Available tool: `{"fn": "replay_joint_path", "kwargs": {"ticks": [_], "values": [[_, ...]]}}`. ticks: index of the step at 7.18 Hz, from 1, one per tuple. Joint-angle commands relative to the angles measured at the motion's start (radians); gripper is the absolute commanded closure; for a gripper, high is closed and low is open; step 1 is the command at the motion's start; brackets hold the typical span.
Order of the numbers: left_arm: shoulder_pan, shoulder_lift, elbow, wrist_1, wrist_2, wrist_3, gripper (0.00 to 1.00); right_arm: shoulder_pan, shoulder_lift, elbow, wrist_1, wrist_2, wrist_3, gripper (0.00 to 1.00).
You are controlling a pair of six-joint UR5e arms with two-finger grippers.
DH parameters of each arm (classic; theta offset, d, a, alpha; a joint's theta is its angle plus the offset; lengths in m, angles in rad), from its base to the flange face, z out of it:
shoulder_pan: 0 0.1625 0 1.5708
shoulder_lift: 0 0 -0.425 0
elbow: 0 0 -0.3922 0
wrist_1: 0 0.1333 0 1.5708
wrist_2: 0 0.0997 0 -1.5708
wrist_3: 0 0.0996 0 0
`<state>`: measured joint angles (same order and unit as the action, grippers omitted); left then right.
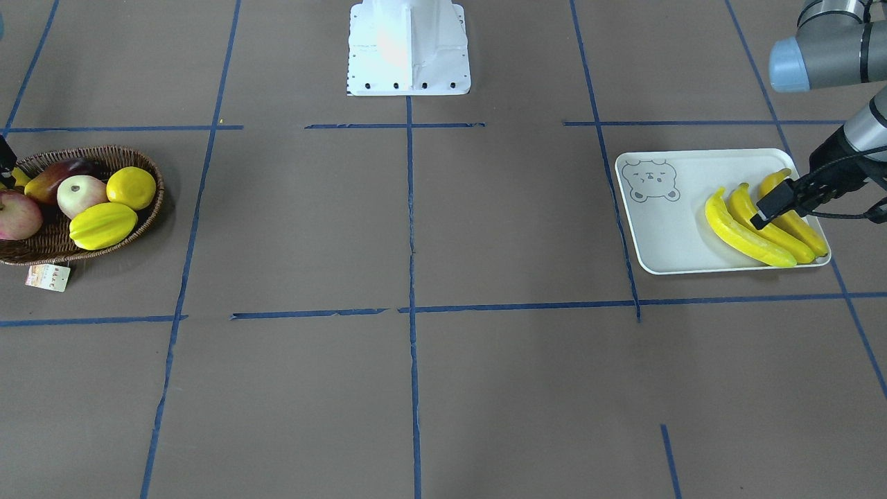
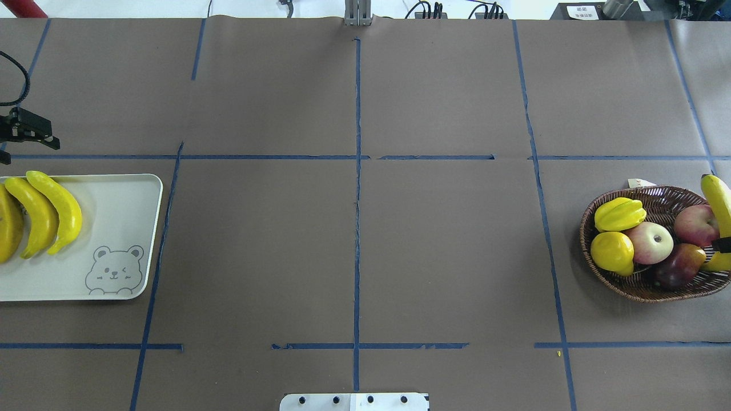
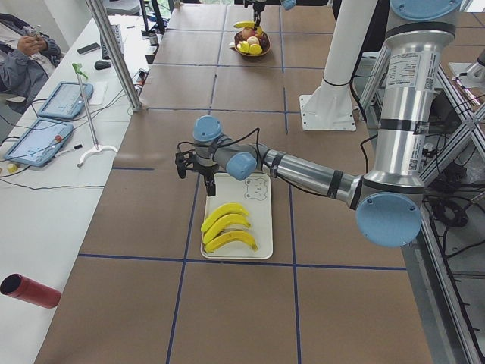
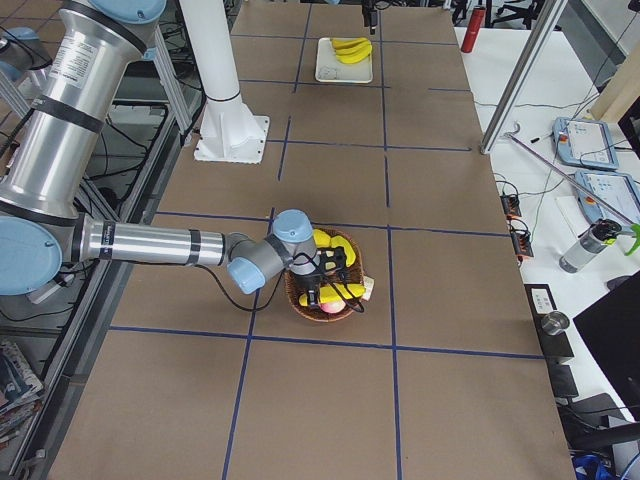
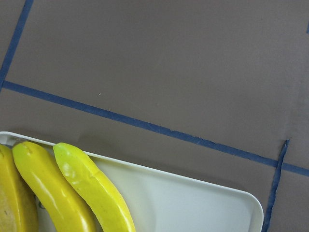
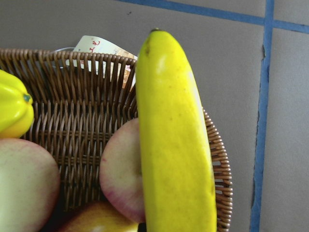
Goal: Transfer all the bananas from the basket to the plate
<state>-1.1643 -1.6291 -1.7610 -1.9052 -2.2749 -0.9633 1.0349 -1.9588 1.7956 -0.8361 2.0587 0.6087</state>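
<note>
Right hand point(image 2: 723, 244) closes on banana point(image 2: 719, 200) among basket's point(image 2: 645, 292) apples point(image 2: 651, 242), lemon point(image 2: 612, 251), star fruit point(image 2: 619, 214).

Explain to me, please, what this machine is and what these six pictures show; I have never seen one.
It is a robot with two arms at a brown table marked with blue tape. Four fixed cameras look from the front, from overhead and from each table end; two more ride on the wrists. Three bananas lie on a pale tray with a bear drawing, and the left gripper hangs close by, seemingly open and empty. At the other end, the right gripper is closing on a fourth banana in a wicker basket of apples, a lemon and a star fruit.
</note>
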Motion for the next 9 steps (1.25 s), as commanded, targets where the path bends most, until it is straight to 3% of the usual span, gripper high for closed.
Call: {"fn": "replay_joint_path", "kwargs": {"ticks": [1,3,5,6,9], "values": [[0.000,0.000,-0.002,0.000,0.000,0.000,0.00,0.023,-0.008,0.042,-0.006,0.056,-0.001,0.99],[0.000,-0.002,0.000,0.000,0.000,-0.002,0.00,0.097,-0.017,0.089,-0.032,0.162,-0.004,1.00],[0.001,-0.003,0.000,0.000,-0.008,-0.002,0.00,0.160,-0.008,0.239,-0.233,0.228,-0.010,1.00],[0.002,-0.011,0.000,0.000,-0.009,-0.002,0.00,0.163,0.053,0.293,-0.335,0.251,-0.010,1.00],[0.050,-0.050,-0.011,-0.011,-0.011,-0.005,0.00,0.137,0.266,0.246,-0.374,0.357,0.014,0.97]]}}
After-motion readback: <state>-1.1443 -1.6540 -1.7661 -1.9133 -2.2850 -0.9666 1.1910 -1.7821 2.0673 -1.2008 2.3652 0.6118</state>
